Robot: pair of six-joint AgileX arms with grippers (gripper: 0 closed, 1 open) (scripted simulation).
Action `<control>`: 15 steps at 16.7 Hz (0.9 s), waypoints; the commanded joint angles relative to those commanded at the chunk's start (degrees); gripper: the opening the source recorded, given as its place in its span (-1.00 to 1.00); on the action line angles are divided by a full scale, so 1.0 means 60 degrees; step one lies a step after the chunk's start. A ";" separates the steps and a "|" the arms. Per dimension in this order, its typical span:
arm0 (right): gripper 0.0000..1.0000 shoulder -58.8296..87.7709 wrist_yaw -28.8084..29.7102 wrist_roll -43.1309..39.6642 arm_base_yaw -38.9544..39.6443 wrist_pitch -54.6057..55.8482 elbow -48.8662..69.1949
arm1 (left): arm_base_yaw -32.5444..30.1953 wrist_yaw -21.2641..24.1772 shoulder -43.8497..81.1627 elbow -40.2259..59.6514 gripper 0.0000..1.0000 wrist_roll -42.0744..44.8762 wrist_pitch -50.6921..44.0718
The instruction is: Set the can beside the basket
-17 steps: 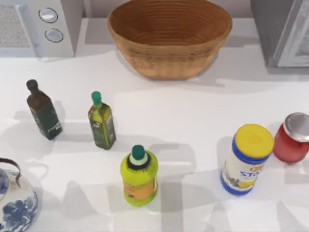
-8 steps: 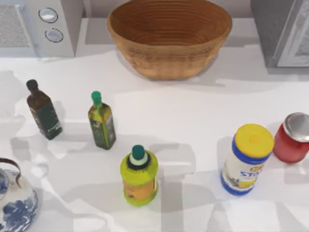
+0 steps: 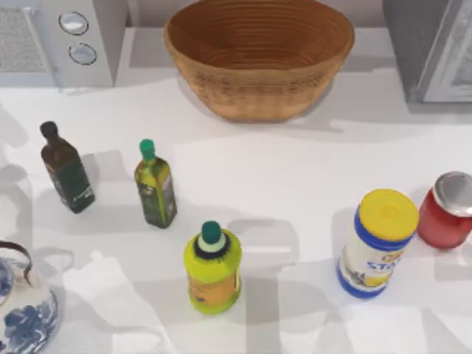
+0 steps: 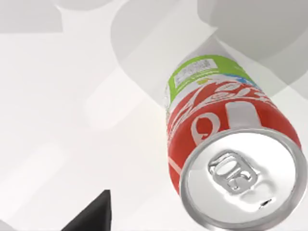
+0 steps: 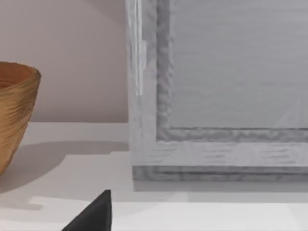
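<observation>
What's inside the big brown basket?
Nothing that I can see: the large round woven wicker basket shows only its bare ribbed inside in the top view. The near wall hides a sliver of its floor.

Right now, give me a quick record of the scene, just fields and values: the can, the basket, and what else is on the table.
can: upright on the white table, seen from the left wrist camera
basket: top-view far edge, centre
left side: two oil bottles, teapot
middle: yellow-green bottle
right side: blue-and-white canister, red jar
</observation>
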 joint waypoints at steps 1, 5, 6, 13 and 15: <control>1.00 0.0000 0.0000 0.0000 0.0000 0.0000 0.0000 | 0.0017 0.0003 0.0094 0.0092 1.00 0.0056 -0.0056; 1.00 0.0000 0.0000 0.0000 0.0000 0.0000 0.0000 | 0.0017 0.0003 0.0094 0.0092 1.00 0.0056 -0.0056; 1.00 0.0000 0.0000 0.0000 0.0000 0.0000 0.0000 | -0.0035 0.0000 0.0071 0.0066 1.00 0.0045 -0.0033; 1.00 0.0000 0.0000 0.0000 0.0000 0.0000 0.0000 | 0.0022 0.0005 0.0407 -0.1293 1.00 0.0065 0.1697; 1.00 0.0000 0.0000 0.0000 0.0000 0.0000 0.0000 | 0.0033 0.0006 0.0489 -0.1595 1.00 0.0078 0.2030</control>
